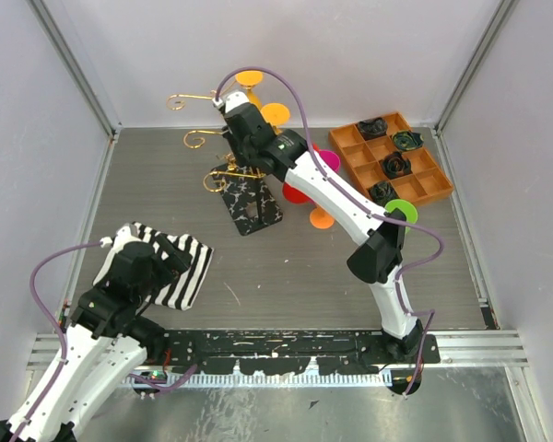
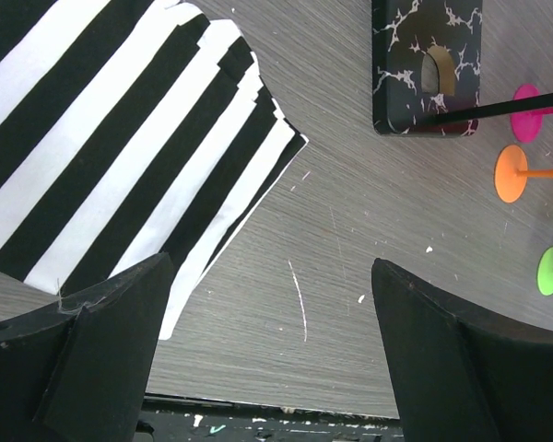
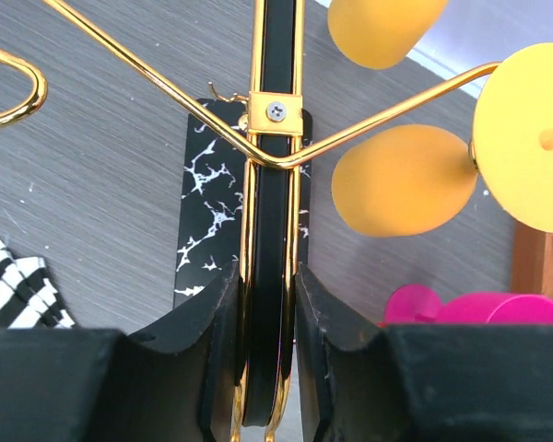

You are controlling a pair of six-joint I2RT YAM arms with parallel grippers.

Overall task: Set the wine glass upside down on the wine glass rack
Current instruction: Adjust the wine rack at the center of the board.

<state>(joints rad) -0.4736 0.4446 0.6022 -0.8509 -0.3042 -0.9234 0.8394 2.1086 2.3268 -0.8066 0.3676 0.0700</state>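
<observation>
Item 1, right gripper (image 3: 264, 276): I have it at the far middle of the table (image 2: 350, 304). Its two fingers (image 3: 198, 341) are drawn in and clamped on the black, gold-edged upright of the wine glass rack (image 3: 278, 212), one pad on each side, well above the black-and-white marbled base (image 3: 203, 212).

Item 2, left gripper (image 2: 272, 267): near left, jaws spread wide, holding and touching nothing. It hangs over the edge of a black-and-white striped cloth (image 2: 101, 138).

Item 3, wine glass (image 3: 404, 180): orange, on the right of the rack. Its round foot (image 3: 525, 138) sits at the end of a gold arm with the bowl below it. A second orange bowl (image 3: 382, 28) shows farther back.

Item 4, loose glasses right of the rack: a pink glass (image 3: 461, 308) stands upright on the table; a green glass (image 1: 401, 210) is farther right.

Item 5, orange tray (image 1: 427, 175): far right, with dark objects in several compartments.
</observation>
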